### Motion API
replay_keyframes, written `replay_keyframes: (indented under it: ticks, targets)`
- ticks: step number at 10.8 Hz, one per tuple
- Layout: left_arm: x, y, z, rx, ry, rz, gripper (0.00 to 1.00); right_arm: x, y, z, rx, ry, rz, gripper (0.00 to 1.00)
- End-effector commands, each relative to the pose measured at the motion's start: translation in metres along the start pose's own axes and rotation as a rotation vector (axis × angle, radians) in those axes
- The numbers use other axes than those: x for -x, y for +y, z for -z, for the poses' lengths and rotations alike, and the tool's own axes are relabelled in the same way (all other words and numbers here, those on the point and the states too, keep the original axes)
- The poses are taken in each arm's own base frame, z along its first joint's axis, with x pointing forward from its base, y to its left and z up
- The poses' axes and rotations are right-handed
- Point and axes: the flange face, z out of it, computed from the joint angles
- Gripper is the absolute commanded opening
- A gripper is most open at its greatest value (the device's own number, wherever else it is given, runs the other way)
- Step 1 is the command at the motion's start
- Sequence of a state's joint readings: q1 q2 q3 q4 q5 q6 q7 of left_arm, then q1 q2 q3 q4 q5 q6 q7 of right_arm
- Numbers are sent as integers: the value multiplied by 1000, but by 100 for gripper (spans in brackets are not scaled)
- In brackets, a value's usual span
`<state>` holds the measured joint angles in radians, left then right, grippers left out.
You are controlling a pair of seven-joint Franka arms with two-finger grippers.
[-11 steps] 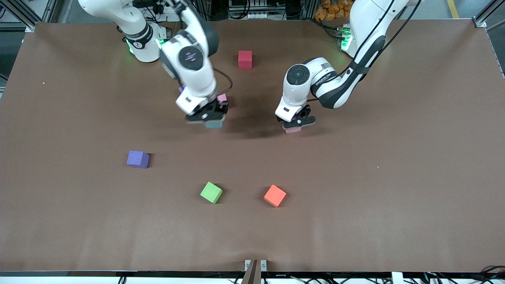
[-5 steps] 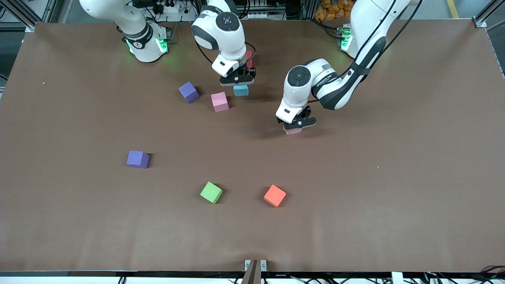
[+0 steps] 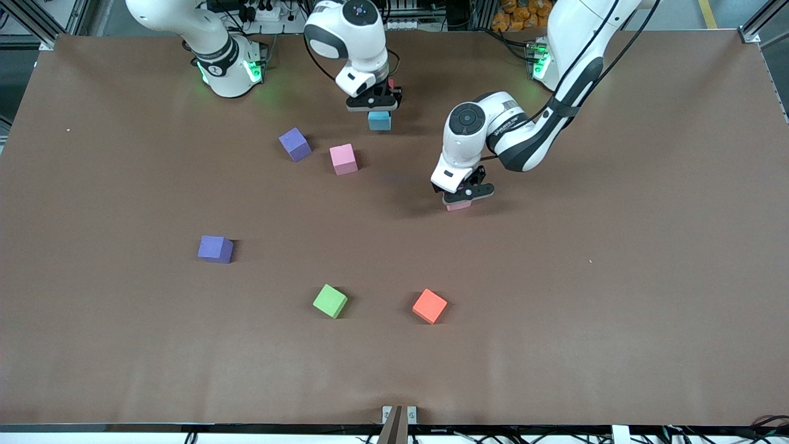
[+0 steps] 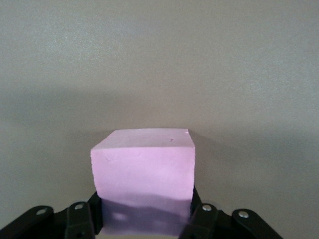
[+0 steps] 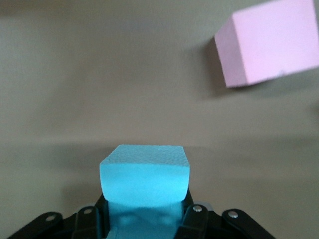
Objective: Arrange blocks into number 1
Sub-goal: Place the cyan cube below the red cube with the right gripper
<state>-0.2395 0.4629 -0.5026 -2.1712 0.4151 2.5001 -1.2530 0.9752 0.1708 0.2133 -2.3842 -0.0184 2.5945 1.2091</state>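
Right gripper (image 3: 373, 106) pinching the light blue block (image 3: 379, 120), low over the table (image 3: 616, 246), just nearer the front camera than the red block (image 3: 391, 82) (mostly hidden by the wrist). Jaws pressed flat on two opposite faces in the right wrist view, block (image 5: 145, 172) sitting square.

Left gripper (image 3: 466, 195) clamped on a pink block (image 3: 458, 206) at table level, mid-table toward the left arm's end; in the left wrist view block (image 4: 143, 172) held square, whether resting on the surface or just lifted hard to tell.

Second pink block (image 3: 343, 158) and purple block (image 3: 294, 144) loose beside each other; another purple block (image 3: 215, 249), green block (image 3: 330, 301) and orange block (image 3: 429, 306) scattered nearer the camera.

Likely step: setting blue down below red to start the stroke of the 1. Best done by lowering straight, faces parallel to red, edges flush or just apart, releasing only once seated (foam springs back). Straight-up retreat afterward to avoid nudging red. Pink to follow in line.
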Motion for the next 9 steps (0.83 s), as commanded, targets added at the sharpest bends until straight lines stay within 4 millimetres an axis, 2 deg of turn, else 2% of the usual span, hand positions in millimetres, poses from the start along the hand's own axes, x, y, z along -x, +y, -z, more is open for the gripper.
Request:
replay_keyframes:
  ticks: [1,2,5,7,8,9]
  targets:
    - [4,6,-1,7,13,3,0,16,1,-9,7,-9,1,47]
    - [4,7,-1,7,13,3,0,22,0,-19,18,-18,11,47]
    - [7,8,1,6,14,11,0,25,-2,-26,17,-22,17,47]
    - [10,10,3,8,14,15,0,25,-4,-27,-2,-18,17,52]
    - [14,13,5,13,14,13,0,25,-5,-28,-3,-17,20,58]
    - [14,14,7,14,15,21,0,25,-5,-29,-2,-18,20,81]
